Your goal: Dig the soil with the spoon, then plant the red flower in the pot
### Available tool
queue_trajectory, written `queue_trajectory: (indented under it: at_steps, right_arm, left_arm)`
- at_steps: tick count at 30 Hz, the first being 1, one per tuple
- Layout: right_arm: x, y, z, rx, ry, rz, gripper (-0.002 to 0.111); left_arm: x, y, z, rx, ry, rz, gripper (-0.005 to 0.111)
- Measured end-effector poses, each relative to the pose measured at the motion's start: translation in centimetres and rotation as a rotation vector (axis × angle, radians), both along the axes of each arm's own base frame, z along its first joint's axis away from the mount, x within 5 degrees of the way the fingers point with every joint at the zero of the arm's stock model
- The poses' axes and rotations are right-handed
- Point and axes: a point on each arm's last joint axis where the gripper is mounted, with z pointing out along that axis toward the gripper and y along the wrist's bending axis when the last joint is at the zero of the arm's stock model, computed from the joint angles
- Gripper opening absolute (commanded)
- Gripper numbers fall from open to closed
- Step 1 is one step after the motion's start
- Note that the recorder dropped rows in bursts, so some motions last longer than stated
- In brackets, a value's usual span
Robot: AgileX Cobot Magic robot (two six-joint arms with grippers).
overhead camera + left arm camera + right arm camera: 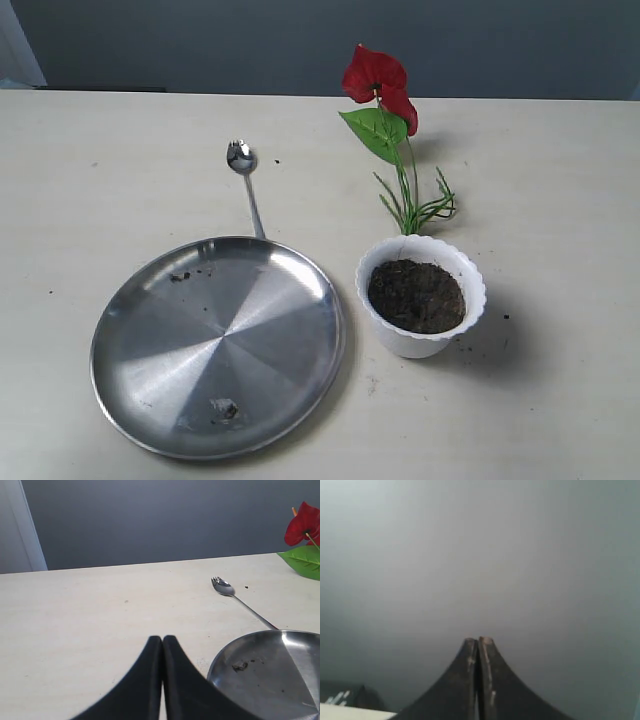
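The white scalloped pot (421, 296) stands right of centre, filled with dark soil (416, 295). Behind it the red flower (377, 82) lies on the table, its green leaf and grassy blades pointing toward the pot. The silver spoon (246, 180) lies beyond the plate, its handle tip over the plate's rim; it also shows in the left wrist view (223, 586). My left gripper (162, 639) is shut and empty, hovering near the plate's edge. My right gripper (478, 641) is shut and empty, facing a grey wall. Neither gripper shows in the exterior view.
A large flat steel plate (218, 345) lies at the front left with a few soil crumbs (224, 408) on it. Small soil specks dot the table around the pot. A grey wall runs behind the table's far edge.
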Motion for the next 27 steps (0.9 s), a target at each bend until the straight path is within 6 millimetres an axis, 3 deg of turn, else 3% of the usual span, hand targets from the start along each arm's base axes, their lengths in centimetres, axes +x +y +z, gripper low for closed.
queue_trajectory:
  at_steps: [3, 6, 9, 12, 14, 17, 20, 24, 25, 27]
  right_arm:
    - [7.4, 1.6, 1.6, -0.093, 0.108, 0.074, -0.001]
    - [13.7, 4.7, 0.8, -0.192, 0.235, 0.151, -0.001]
    - [18.5, 9.0, -3.0, -0.359, 0.402, 0.148, -0.001]
    - [21.5, 14.6, -8.9, -0.512, 0.585, 0.122, -0.001]
    - [21.8, 19.0, -12.9, -0.587, 0.681, 0.148, -0.001]
    - [20.8, 25.3, -17.5, -0.667, 0.744, 0.236, 0.000]
    - [18.9, 30.8, -21.1, -0.742, 0.763, 0.333, 0.014]
    - [18.0, 34.9, -24.4, -0.798, 0.769, 0.392, 0.053]
    - [18.1, 35.6, -25.1, -0.801, 0.769, 0.396, 0.057]
    - [18.6, 36.3, -26.0, -0.778, 0.777, 0.383, 0.052]
  left_arm:
    - [0.0, 0.0, 0.0, 0.000, 0.000, 0.000, 0.000]
    - [0.0, 0.0, 0.0, 0.000, 0.000, 0.000, 0.000]
    - [0.0, 0.0, 0.0, 0.000, 0.000, 0.000, 0.000]
    - [0.0, 0.0, 0.0, 0.000, 0.000, 0.000, 0.000]
    - [0.0, 0.0, 0.0, 0.000, 0.000, 0.000, 0.000]
    - [0.0, 0.0, 0.0, 0.000, 0.000, 0.000, 0.000]
    - [0.0, 0.0, 0.0, 0.000, 0.000, 0.000, 0.000]
    - [0.0, 0.0, 0.0, 0.000, 0.000, 0.000, 0.000]
    - [0.0, 0.0, 0.0, 0.000, 0.000, 0.000, 0.000]
    - [0.0, 0.0, 0.0, 0.000, 0.000, 0.000, 0.000]
